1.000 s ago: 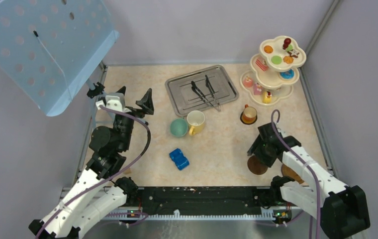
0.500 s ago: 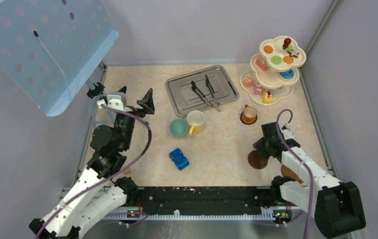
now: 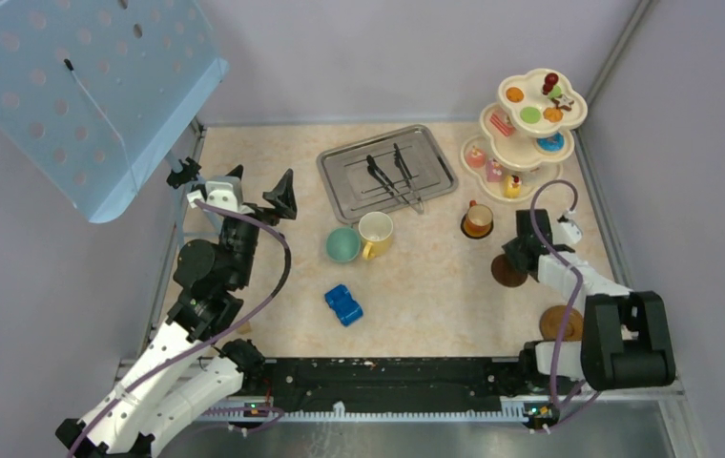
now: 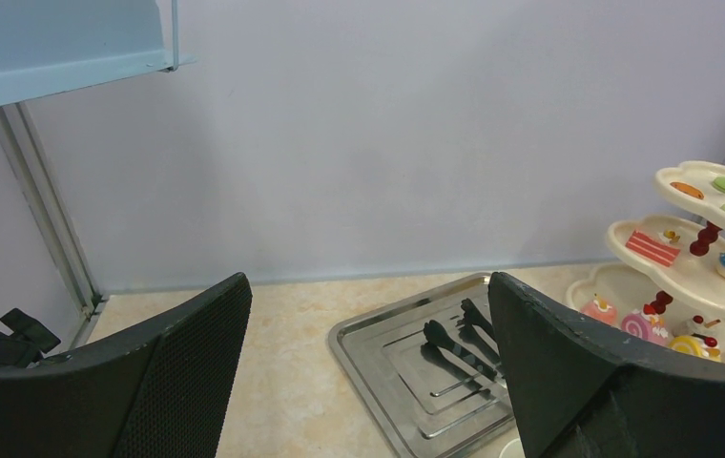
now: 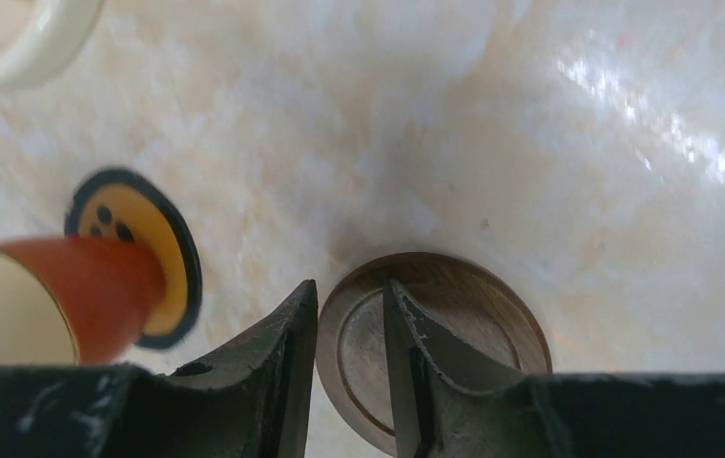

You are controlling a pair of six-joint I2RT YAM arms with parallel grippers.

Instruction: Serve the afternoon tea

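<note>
My right gripper (image 3: 521, 256) is closing on the rim of a round brown coaster (image 3: 507, 273), low over the table just right of the small brown cup (image 3: 478, 220). In the right wrist view one finger is outside the coaster's (image 5: 454, 324) rim and one inside, with the cup (image 5: 44, 296) to the left. A second brown coaster (image 3: 561, 322) lies at the front right. The teal cup (image 3: 342, 245) and the yellow-and-cream mug (image 3: 376, 234) stand mid-table. The cream three-tier stand (image 3: 530, 134) holds toy cakes. My left gripper (image 3: 258, 191) is open, empty and raised at the back left.
A steel tray (image 3: 338, 170) with two black tongs (image 3: 392, 176) lies at the back centre, also seen in the left wrist view (image 4: 368, 353). A blue toy car (image 3: 343, 305) sits front of centre. A blue perforated panel (image 3: 82, 86) overhangs the back left.
My right gripper has moved the brown coaster from the front right toward the back, to beside the small brown cup. The left arm has not moved.
</note>
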